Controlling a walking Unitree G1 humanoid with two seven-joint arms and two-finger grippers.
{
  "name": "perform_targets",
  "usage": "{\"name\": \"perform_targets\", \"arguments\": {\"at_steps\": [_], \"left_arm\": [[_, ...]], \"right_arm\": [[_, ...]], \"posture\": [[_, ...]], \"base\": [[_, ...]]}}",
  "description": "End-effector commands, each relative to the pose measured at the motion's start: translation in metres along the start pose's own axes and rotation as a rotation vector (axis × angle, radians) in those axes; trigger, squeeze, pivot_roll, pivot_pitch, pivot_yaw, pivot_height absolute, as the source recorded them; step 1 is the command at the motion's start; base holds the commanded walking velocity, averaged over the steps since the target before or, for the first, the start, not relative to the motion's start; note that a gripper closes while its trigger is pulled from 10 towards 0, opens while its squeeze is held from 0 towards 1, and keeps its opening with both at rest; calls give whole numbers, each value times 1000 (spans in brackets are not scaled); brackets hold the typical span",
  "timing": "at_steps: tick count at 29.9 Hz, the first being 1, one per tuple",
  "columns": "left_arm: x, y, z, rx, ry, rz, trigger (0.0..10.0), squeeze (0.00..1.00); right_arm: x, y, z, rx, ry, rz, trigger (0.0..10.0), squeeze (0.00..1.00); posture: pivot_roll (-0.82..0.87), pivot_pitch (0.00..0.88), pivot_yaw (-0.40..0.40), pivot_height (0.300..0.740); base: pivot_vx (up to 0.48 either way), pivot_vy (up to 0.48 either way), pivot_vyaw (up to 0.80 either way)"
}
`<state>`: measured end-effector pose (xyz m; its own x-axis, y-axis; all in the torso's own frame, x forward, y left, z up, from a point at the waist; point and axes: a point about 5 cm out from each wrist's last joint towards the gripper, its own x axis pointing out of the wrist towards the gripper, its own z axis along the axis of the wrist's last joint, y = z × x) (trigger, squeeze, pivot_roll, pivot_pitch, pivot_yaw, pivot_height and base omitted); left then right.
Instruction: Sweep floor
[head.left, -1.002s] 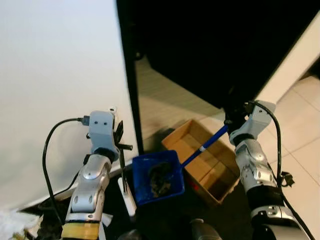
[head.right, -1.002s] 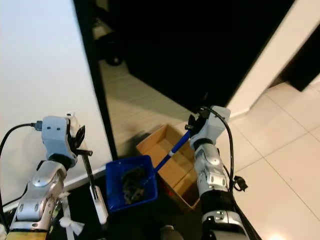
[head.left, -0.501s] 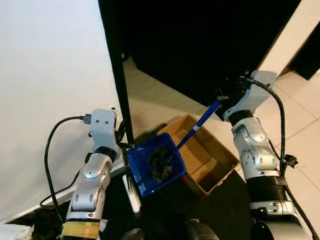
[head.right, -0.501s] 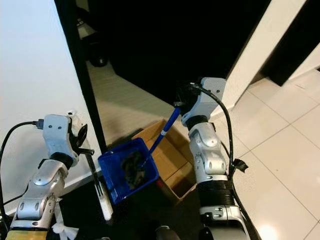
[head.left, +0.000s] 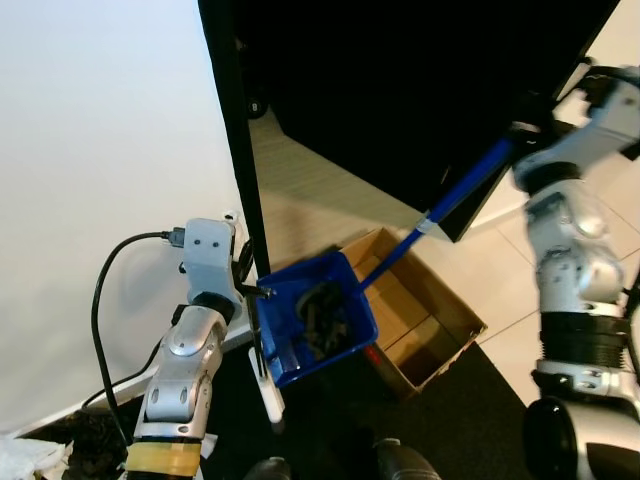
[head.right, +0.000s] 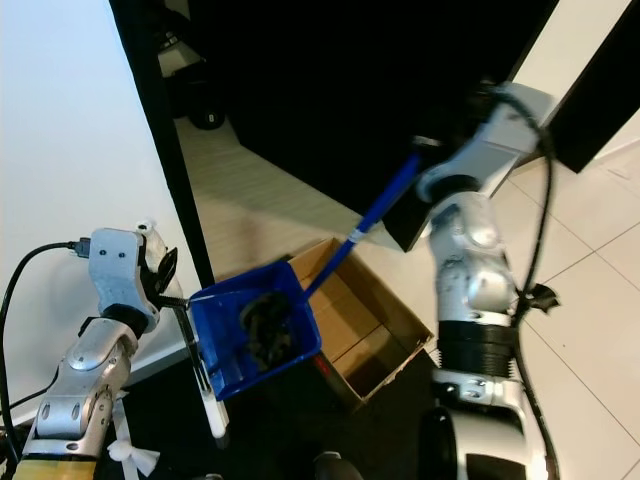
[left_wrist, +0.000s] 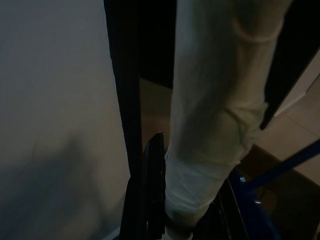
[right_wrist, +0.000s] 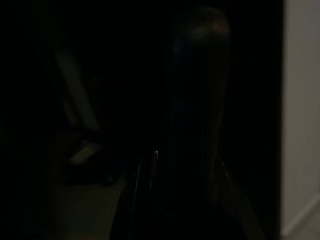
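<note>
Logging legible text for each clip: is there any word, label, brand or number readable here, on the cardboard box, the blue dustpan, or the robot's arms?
None can be read.
Open brown cardboard box: plain flaps, no print visible.
Blue plastic dustpan with its long blue handle: no markings; a white band on the handle is blank.
Silver arms, left gripper: no legible lettering.

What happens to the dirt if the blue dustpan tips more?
It would probably slide out: the dustpan already tilts, and the dark dirt lies loose inside. Most would likely land in the cardboard box beside it. The right gripper holds the long handle far from the pan, so it may wobble.
</note>
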<state>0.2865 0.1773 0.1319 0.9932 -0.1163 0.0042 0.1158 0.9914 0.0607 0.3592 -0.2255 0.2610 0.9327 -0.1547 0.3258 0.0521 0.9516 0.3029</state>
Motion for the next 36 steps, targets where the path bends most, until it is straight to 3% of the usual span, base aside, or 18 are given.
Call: {"name": "perform_targets", "arguments": {"at_steps": [1,4,10,12,15,17,27,33,36], "left_arm": [[1,-1,2,-1,-15,-8,10000,0],[3,-1,3,0,-16,-13,10000,0],[4,0,4,3,-18,-15,10000,0],[3,1,4,4,-17,-15,10000,0],[2,1,4,7,-15,-15,10000,0],[1,2,4,7,-14,-14,10000,0],[-2,3,4,6,-13,-8,10000,0],[-4,1,3,0,-12,-3,10000,0],[-4,1,3,-3,-12,-2,10000,0]], "right_arm": [[5,-6,20,-14,-96,-29,10000,0],[15,-18,28,-85,-121,-66,10000,0],[24,-23,36,-154,-171,-86,10000,0],[28,-21,41,-247,-209,-82,10000,0],[33,-12,43,-411,-250,-31,10000,0],[35,-6,40,-466,-255,4,10000,0],[43,23,29,-547,-264,148,10000,0],[42,46,22,-712,-320,280,10000,0],[42,50,19,-746,-327,315,10000,0]], "posture": [[189,106,-36,740],[190,107,-29,740],[196,108,-26,740],[200,112,-25,740],[205,116,-24,740],[207,118,-24,740],[218,124,-31,740],[220,128,-38,740],[219,129,-42,740]], "base": [[0,0,0],[0,0,0],[0,0,0],[0,0,0],[0,0,0],[0,0,0],[0,0,0],[0,0,0],[0,0,0]]}}
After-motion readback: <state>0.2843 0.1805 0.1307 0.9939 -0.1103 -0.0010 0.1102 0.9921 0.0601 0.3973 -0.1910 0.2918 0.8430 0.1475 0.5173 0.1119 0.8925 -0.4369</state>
